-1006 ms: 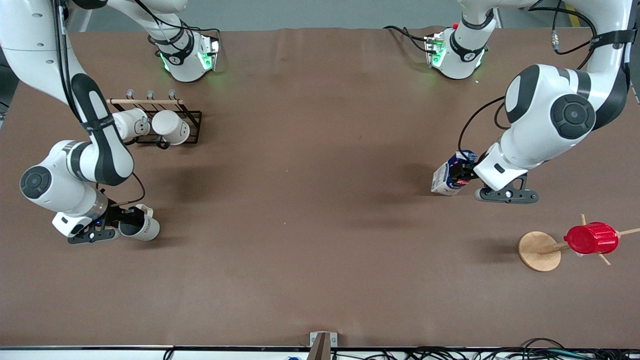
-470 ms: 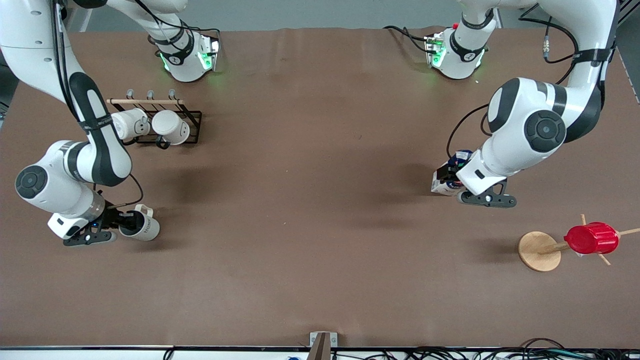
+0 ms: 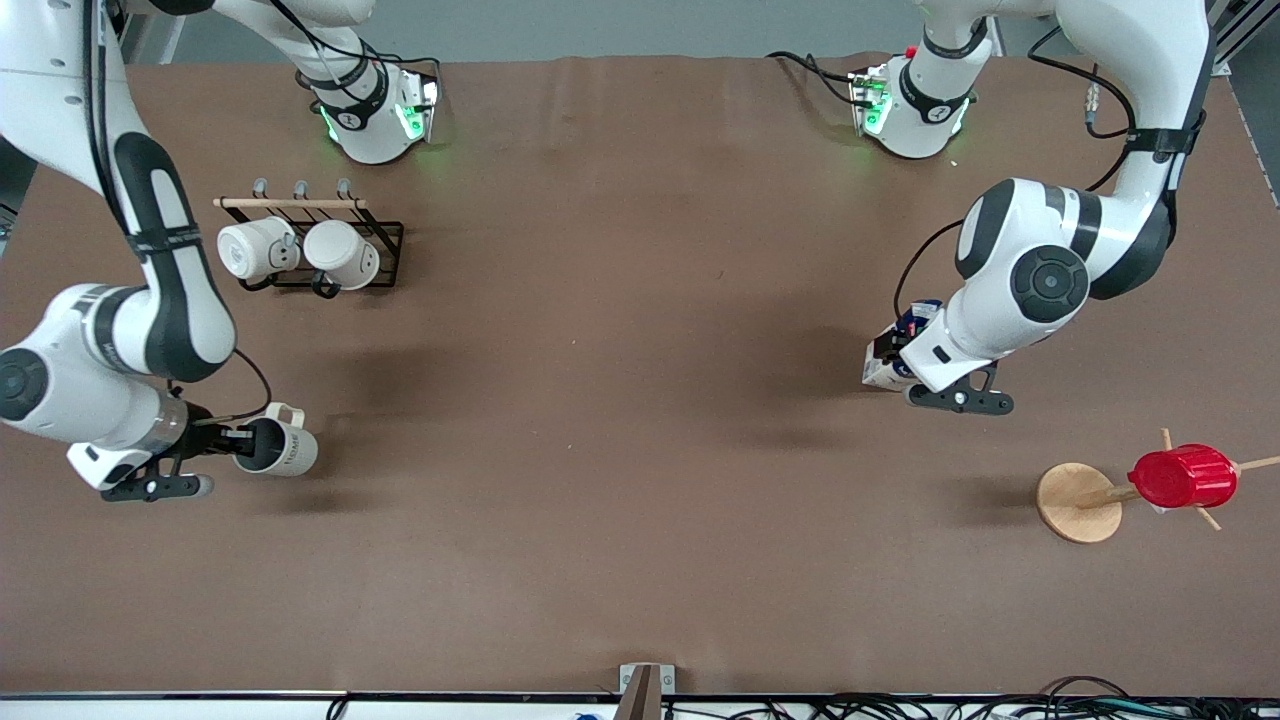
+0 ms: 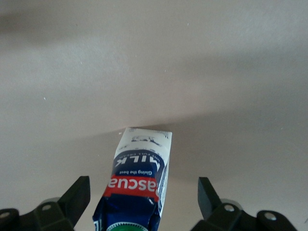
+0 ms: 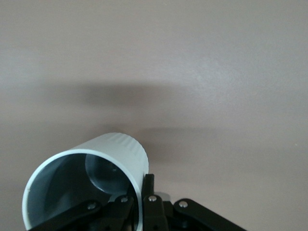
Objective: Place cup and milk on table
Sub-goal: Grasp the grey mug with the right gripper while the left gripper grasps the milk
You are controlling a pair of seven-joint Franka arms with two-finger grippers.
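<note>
Two loads: one per arm; 12 o'clock = robot bases in front view
Right gripper (image 3: 240,442): pinching the wall of the off-white cup with dark grey inside and cream loop handle (image 3: 285,450), one finger in, one out; cup tilted, low at 8 o'clock of the matte brown table (image 3: 620,430)
Left gripper (image 3: 900,358): fingers spread wide, clear of the small blue-and-white milk carton with red band (image 3: 884,364); carton on table at 3 o'clock
Handling: cup likely stiff, slick, chippable, may pivot in a rim pinch; carton likely light, squashy, tippy, so grip mid-body
</note>
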